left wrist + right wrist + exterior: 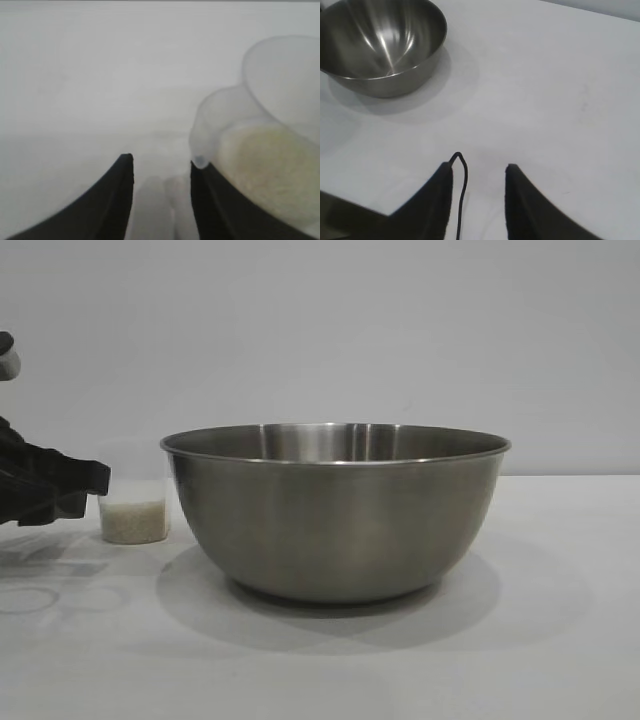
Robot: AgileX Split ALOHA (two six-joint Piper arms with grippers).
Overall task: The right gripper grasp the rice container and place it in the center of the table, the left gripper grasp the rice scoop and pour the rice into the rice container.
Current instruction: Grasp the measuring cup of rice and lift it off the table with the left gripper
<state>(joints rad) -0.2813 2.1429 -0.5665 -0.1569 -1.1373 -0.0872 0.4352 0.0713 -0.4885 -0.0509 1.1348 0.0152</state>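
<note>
Seen from outside the rig, the rice container [335, 510] stands upright at the middle of the bench [560, 640], while the rice scoop [133, 510], part-filled with rice [132, 521], stands upright just beside it at the left and slightly farther back. The left claw [95, 485] is seen at the left edge, its tip at the scoop's left wall; from here it cannot be told whether contact is made. In the left wrist view the claw [161, 172] is shown part-open with nothing between its jaws: the rice scoop [260, 135] lies off to one side, against the outer face of one jaw, not in the gap, so a sideways shift toward the cup is judged to be what the grasp calls for. The grains [270, 167] are looked down on here; the cup's offset from the gap is not disclosed by the outside view. In the right wrist view the right claw [479, 172] is shown part-open and empty, well apart from the rice container [382, 42], which is seen to hold no rice. The left arm is plainly the nearer to the scoop.
</note>
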